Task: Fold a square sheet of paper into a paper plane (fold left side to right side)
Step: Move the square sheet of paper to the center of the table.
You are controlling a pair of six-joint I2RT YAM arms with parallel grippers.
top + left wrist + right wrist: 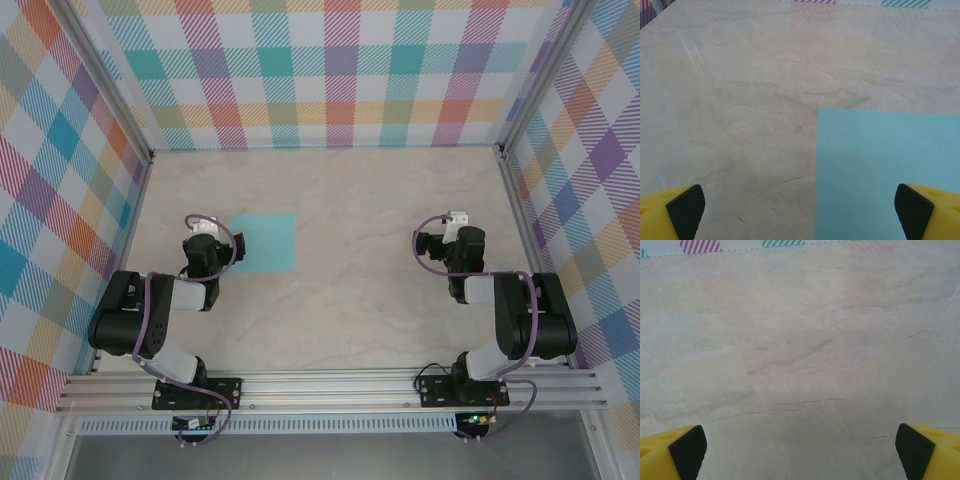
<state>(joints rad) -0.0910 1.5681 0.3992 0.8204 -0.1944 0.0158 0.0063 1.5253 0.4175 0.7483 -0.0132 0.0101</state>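
Note:
The square sheet of paper [265, 242] is plain turquoise and lies flat and uncreased on the left half of the marble table. My left gripper [207, 240] hovers over the sheet's left edge. In the left wrist view that edge runs straight up between my yellow fingers; the sheet [890, 165] lies under the right finger [920, 212] and bare table under the left one. The left gripper [800, 212] is open and holds nothing. My right gripper [455, 240] is over bare table on the right, well away from the sheet, and it too is open [800, 452] and holds nothing. The paper plane is not yet folded.
Pastel checked walls [330, 70] close the table at the back and on both sides. An aluminium rail [330, 390] with both arm bases runs along the near edge. Bare marble table [360, 260] stretches between the sheet and the right gripper.

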